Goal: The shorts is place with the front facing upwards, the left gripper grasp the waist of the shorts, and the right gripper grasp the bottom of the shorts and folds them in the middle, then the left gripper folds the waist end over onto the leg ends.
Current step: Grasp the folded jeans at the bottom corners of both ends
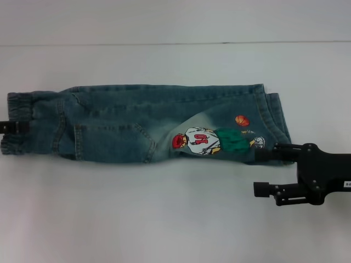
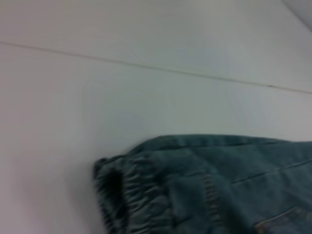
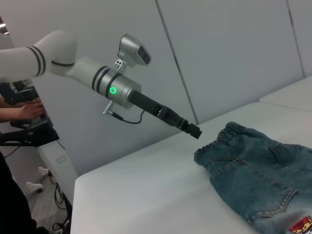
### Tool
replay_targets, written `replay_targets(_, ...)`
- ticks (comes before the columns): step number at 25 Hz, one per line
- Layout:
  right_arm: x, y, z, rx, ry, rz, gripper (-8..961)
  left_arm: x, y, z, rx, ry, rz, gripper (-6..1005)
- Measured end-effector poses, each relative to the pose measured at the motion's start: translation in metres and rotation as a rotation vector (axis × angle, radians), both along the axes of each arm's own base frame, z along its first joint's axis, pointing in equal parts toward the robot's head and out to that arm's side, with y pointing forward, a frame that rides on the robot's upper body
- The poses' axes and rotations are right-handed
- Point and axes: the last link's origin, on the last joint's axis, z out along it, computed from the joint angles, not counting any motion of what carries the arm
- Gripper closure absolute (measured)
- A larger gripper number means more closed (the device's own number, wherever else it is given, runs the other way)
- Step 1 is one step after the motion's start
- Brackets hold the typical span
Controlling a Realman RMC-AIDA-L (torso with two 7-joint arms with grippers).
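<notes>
The shorts [image 1: 148, 123] lie on the white tabletop [image 1: 164, 219] already folded lengthwise, waist by the left gripper [image 1: 13, 127], grip unclear, right gripper [image 1: 262, 172] open, empty; waist-over-legs fold remains

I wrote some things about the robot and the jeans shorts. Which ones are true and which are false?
1. The shorts lie on a white table. True.
2. The shorts have a cartoon patch with a red head. True.
3. The waistband is at the robot's right side. False: the gathered waistband is at the left, next to the left gripper.
4. The right gripper is lifting the shorts high in the air. False: the shorts lie flat on the table, with the right gripper by their leg end.
5. The shorts are red. False: they are blue denim.
</notes>
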Motion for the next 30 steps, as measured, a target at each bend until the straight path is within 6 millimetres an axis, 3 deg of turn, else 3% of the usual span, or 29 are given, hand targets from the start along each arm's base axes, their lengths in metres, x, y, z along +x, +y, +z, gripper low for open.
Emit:
replay_targets(9,0.000,0.005,-0.006,0.019,-0.017,-0.015,66,-0.024,0.006,-0.007,0.007,0.105,0.146,160)
replay_targets(22,-0.002,0.010,-0.013,0.036,-0.028,-0.027,66,-0.028,0.014,-0.021,-0.009,0.108,0.209,212)
replay_targets(30,-0.002,0.013,-0.013,0.047,-0.036,-0.033,67,-0.020,0.024,-0.028,-0.027,0.106,0.194,244)
